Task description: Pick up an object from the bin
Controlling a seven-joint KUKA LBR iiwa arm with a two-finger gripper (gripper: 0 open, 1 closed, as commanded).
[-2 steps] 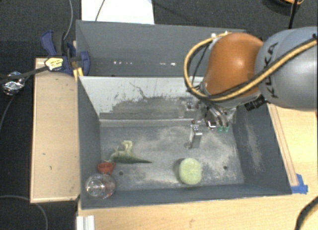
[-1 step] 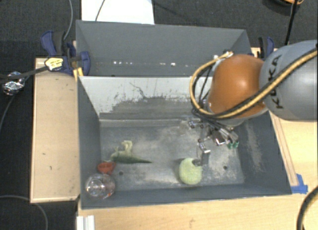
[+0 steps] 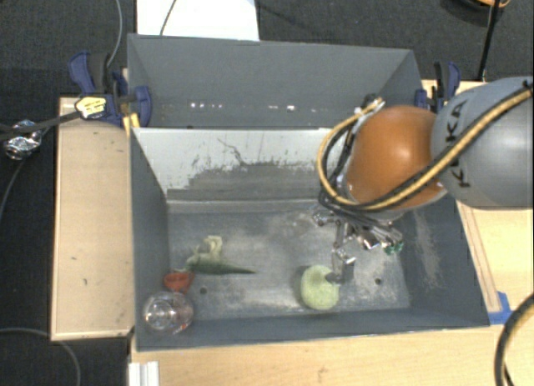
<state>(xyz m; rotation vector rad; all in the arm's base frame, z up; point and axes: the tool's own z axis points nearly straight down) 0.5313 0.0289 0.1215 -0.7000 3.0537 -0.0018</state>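
Note:
My gripper [image 3: 340, 272] reaches down near the front of the bin, right of centre, under the orange cover. Its fingertip sits at the upper right edge of a pale green, roundish soft lump [image 3: 318, 289] lying on the bin floor. I cannot see whether anything is between the fingers.
At the front left lie a clear rounded glass or plastic piece [image 3: 168, 313], a small red thing [image 3: 177, 280], and a cream and dark green plant-like piece [image 3: 212, 259]. The arm comes in from the right over the bin's right wall.

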